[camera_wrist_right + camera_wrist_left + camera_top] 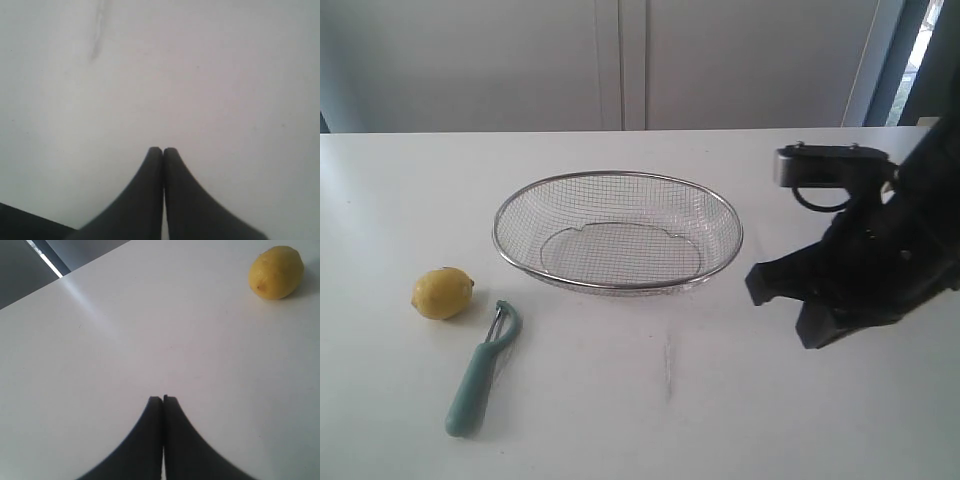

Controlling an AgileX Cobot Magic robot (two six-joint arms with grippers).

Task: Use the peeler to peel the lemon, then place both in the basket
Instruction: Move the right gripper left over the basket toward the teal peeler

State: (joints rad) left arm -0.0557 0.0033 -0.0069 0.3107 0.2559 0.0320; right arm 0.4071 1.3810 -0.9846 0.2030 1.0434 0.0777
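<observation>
Your counter (620, 420) is white and carries everything. One faint dark scuff (668, 365) sits in front of the basket.

Right arm (880, 260): a black mass at the right of the exterior view, above the counter. It is beside the basket's right end and not touching it.

Basket (535, 215): silver wire mesh, oval and shallow, upright at mid-counter. You can see nothing in it, just mesh and rim.

Peeler (480, 370): lying flat on the counter, in front of the basket and to its left. The teal handle points toward the near edge and the Y-head points toward the basket's left end. Head and lemon are near each other but apart. Nothing is gripping it.

Lemon (443, 293): whole and yellow, resting on the counter left of the basket and well clear of the rim. Its nub end faces right in the exterior view, and the peel looks intact.

Right gripper (163, 150): fingertips pressed together with nothing between them, over bare counter. Its wrist view shows only the scuff.

Left gripper (163, 399): you won't find it in the exterior view. Its wrist view shows the fingertips pressed together with nothing pinched. It is over bare counter, and the lemon (276, 272) is in view, well apart from the tips.
</observation>
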